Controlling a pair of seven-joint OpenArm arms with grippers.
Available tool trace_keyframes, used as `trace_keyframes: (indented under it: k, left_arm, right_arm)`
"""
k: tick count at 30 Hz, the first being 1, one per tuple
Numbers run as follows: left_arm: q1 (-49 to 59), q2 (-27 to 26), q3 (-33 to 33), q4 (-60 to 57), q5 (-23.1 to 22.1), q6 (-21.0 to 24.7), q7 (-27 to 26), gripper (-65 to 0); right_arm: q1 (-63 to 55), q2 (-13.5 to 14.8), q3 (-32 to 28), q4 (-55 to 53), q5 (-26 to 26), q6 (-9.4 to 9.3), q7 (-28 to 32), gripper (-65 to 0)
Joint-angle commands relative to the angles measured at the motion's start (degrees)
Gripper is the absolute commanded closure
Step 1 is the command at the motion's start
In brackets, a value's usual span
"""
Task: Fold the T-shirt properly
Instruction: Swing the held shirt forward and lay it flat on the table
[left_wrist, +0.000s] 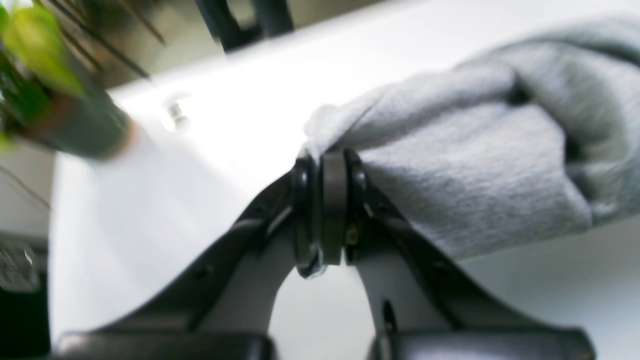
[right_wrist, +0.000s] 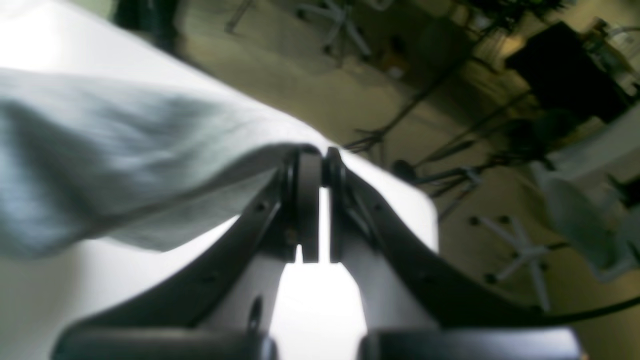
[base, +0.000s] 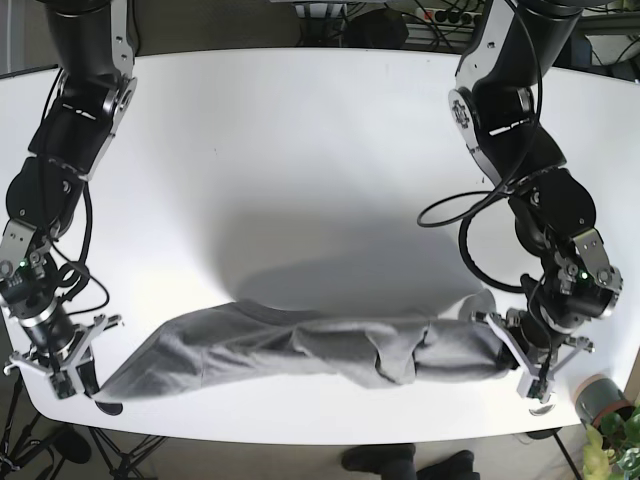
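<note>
Left claw (left_wrist: 327, 210) is pinched shut on a bunched corner of the grey T-shirt (left_wrist: 465, 165), and in the wrist view you can see the fabric wadded up right at the tips, so it's got a solid bite. Right claw (right_wrist: 315, 210) is doing the same thing on the opposite end, tips closed on a thin edge of cloth that drapes away from it toward the other arm. From the base camera it makes sense why: each claw has one end and they're pulled well apart, so the shirt is stretched into a long band between them along the near edge of the white tabletop (base: 300, 150), probably to shake out slack before laying it flat for a fold. Long axis runs side to side across the front of the tabletop, right claw end tapering to a point near the corner, left claw end thicker and more crumpled. The middle is still rumpled, with a hanging fold sagging down about halfway along, so I'd guess it's nowhere near a tidy fold yet. It looks lifted a bit, judging by the big soft shadow behind it, but I can't say for sure how much touches. There's a potted plant (base: 605, 415) just beside the left claw, worth not clipping.
</note>
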Motion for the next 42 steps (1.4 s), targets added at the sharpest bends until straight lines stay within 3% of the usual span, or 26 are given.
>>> trace_keyframes:
  k: [1,8,17,21,23,26,42]
  left_arm:
    - [0.7,-0.4,0.0,2.8,-0.4,0.0,-1.4,0.0]
    - [12.6,-0.4,0.0,7.1,-0.4,0.0,-3.5,0.0]
    - [23.8,-0.7,-0.3,9.7,-0.4,0.0,-5.4,0.0]
    - [27.5,-0.8,-3.4,10.2,-0.4,-1.4,-5.4,0.0]
    - [28.9,-0.8,-5.3,9.9,-0.2,-4.3,-5.4,0.0]
    - [31.5,-0.8,-7.8,9.5,0.1,-4.6,-5.4,0.0]
    - [40.3,-2.2,-13.4,8.2,-0.2,-4.6,-5.4,0.0]
  right_arm:
    - [-1.2,-0.5,1.6,2.6,0.2,-0.4,1.0,0.0]
    - [-11.8,-4.1,6.2,7.1,0.2,-0.4,0.7,0.0]
    - [-24.1,-7.0,6.5,10.7,0.2,-0.4,0.9,0.0]
    - [-28.5,-7.9,7.0,11.1,0.3,-0.4,1.0,0.0]
    - [-30.0,-9.2,9.1,11.1,0.6,-0.4,1.0,0.0]
    - [-31.6,-11.0,11.9,10.7,0.2,-0.4,1.0,0.0]
    - [-39.8,-11.2,12.9,8.4,0.3,-0.4,1.0,0.0]
